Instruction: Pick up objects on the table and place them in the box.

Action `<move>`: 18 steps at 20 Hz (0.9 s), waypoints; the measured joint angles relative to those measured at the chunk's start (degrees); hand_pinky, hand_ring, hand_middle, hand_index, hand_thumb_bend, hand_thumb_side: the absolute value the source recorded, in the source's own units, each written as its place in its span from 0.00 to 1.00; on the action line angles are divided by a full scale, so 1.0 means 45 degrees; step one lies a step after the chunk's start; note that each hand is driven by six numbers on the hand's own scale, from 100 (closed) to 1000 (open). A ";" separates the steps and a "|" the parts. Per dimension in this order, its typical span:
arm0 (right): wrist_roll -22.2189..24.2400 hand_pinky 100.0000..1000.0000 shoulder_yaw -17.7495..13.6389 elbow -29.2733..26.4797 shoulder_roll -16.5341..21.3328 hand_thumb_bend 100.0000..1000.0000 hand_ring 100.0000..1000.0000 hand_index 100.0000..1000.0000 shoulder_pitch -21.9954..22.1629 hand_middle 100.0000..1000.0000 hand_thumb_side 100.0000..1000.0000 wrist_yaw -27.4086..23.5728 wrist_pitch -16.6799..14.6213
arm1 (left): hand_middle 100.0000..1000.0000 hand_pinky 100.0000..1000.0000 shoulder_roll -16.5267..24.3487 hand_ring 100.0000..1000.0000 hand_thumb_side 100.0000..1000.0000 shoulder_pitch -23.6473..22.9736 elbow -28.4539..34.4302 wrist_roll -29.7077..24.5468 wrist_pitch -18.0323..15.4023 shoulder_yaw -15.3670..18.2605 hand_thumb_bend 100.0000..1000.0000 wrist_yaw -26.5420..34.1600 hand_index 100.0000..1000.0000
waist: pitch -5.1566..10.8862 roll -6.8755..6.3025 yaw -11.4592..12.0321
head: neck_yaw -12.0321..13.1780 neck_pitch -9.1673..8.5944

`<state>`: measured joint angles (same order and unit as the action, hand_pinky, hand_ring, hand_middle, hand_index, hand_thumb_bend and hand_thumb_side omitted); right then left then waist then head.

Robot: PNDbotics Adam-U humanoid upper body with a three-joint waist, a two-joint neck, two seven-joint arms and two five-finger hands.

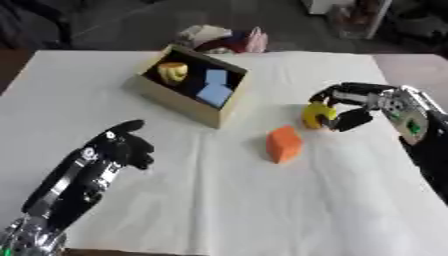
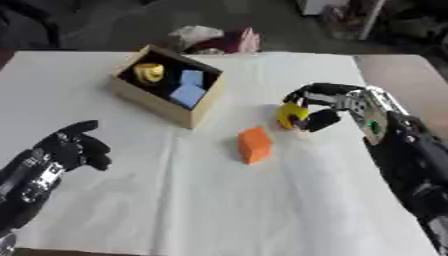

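A yellow ring-shaped object is gripped by the right robot hand at three o'clock on the counter, presumably for lifting toward the box at eleven o'clock.

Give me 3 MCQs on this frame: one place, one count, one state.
1. Where is the orange block?
A. in the box
B. on the table, outside the box
C. in the left hand

2. How many blue blocks are in the box?
A. none
B. two
C. four

3. What is the right hand doing?
A. curled around the yellow piece
B. resting flat and open
C. holding the orange block

Key: 1 B, it sits on the white table in front of the box. 2 B, two blue blocks lie inside beside a yellow object. 3 A, fingers and thumb enclose the yellow piece.
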<state>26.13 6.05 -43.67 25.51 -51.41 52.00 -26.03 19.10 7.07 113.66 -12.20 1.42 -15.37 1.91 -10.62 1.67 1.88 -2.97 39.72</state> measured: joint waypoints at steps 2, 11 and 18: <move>-0.0358 0.57 -0.0447 -0.0326 -0.0092 0.00 0.32 0.49 0.0015 0.32 0.28 0.0374 -0.0180 | 0.60 0.61 -0.0003 0.61 0.76 -0.0001 0.0000 0.0012 0.0012 0.0000 0.00 0.0000 0.92 | 0.0000 0.0001 0.0002 | 0.0014 -0.0001; -0.2077 0.51 -0.2126 -0.2175 -0.0782 0.00 0.25 0.45 -0.0937 0.24 0.07 0.2091 -0.1344 | 0.60 0.61 -0.0124 0.61 0.75 -0.0005 0.0000 0.0044 0.0035 0.0000 0.00 0.0024 0.92 | 0.0014 -0.0016 0.0291 | 0.0026 -0.0004; -0.3447 0.52 -0.2721 -0.1672 -0.2174 0.00 0.28 0.50 -0.1717 0.27 0.00 0.3458 -0.0944 | 0.60 0.62 -0.0488 0.61 0.75 0.0232 0.0000 -0.0145 0.0178 -0.0226 0.00 0.0231 0.92 | 0.0021 -0.0153 0.1191 | -0.0403 -0.0006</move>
<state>10.62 -6.20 -51.19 15.72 -59.14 67.56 -30.27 16.90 8.12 113.66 -12.85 2.22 -16.38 2.95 -10.52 0.99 7.24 -4.78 39.70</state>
